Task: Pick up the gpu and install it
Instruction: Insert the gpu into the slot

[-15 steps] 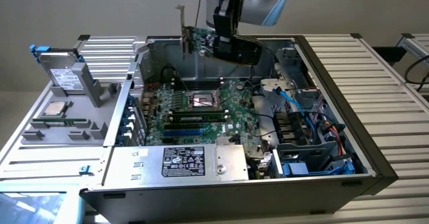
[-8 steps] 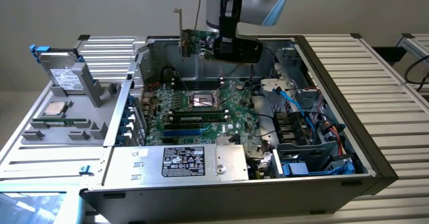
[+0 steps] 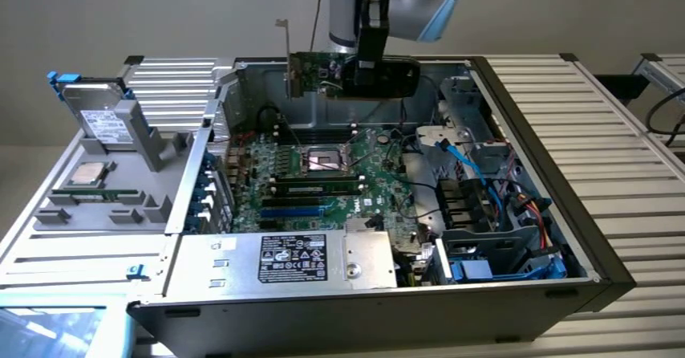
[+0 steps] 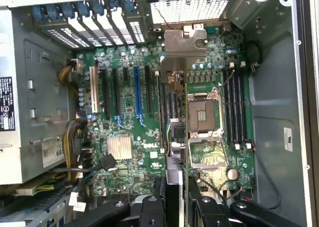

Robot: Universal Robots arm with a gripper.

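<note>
Green board and silver bracket, the gpu [image 3: 314,71] is hanging on edge, clamped in the jaws of the gripper [image 4: 174,184]. Its long axis is running out ahead of the jaws. Below them, the motherboard [image 3: 321,173] slots [image 4: 136,95] are lying parallel and offset sideways.

The gpu [image 3: 313,69] sits in the gripper [image 3: 364,79], with the motherboard [image 3: 321,177] below it inside the case [image 3: 354,318]. A drive [image 3: 107,124] stands outside, off the gripper toward the exterior view's left.
</note>
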